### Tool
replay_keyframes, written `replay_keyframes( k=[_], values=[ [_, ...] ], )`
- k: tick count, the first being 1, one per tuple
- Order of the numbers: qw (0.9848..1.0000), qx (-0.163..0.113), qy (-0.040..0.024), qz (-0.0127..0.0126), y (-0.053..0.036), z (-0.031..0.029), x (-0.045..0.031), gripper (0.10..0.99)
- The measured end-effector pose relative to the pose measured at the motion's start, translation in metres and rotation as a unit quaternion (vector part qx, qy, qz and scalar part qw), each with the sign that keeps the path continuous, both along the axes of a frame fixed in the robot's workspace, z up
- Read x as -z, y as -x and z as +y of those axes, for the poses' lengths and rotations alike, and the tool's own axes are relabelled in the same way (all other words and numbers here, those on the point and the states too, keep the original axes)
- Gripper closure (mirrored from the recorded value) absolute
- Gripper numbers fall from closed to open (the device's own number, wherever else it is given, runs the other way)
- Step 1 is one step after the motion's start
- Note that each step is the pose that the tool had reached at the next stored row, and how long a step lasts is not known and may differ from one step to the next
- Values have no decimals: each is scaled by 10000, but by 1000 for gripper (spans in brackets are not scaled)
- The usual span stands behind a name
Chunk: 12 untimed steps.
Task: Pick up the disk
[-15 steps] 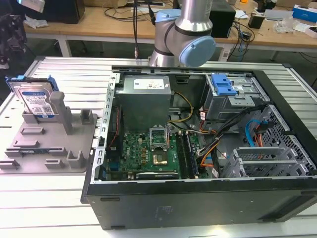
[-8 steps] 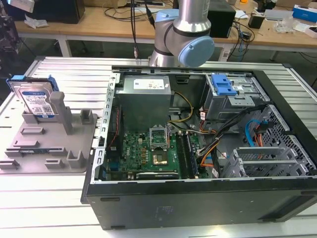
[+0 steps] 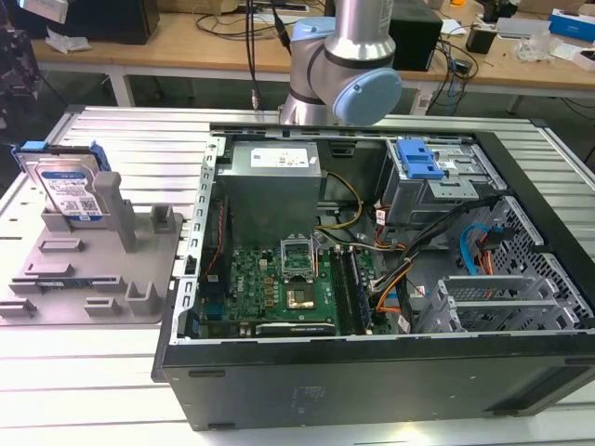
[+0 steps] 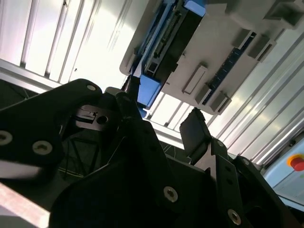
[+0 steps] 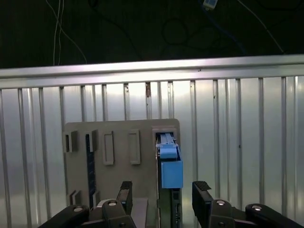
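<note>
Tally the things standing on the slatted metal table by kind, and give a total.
disk: 1, standing upright in the holder
grey holder fixture: 1
open computer case: 1
memory module: 1, standing in the holder
Total: 4

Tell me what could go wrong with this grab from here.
1. The disk stands on edge in the grey holder, with a post close beside it. The open end effector, poised over it, could hit that post with one finger on descent.
2. A blue rail caps the disk's upper edge. Pads closing on that plastic rather than the metal body might slip.
</note>
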<state>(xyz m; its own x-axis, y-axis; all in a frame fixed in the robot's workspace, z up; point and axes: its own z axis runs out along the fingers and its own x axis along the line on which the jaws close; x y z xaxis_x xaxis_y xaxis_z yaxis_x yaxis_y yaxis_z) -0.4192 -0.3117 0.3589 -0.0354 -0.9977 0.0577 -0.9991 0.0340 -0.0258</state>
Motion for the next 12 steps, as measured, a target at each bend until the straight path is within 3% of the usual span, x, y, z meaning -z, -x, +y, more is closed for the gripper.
replay_keyframes(
  k=[4, 12],
  values=[
    [10000, -63, 1, 1, 49, 19, -1, 471],
    [9997, -241, -4, 19, 45, 32, 3, 471]
  ],
)
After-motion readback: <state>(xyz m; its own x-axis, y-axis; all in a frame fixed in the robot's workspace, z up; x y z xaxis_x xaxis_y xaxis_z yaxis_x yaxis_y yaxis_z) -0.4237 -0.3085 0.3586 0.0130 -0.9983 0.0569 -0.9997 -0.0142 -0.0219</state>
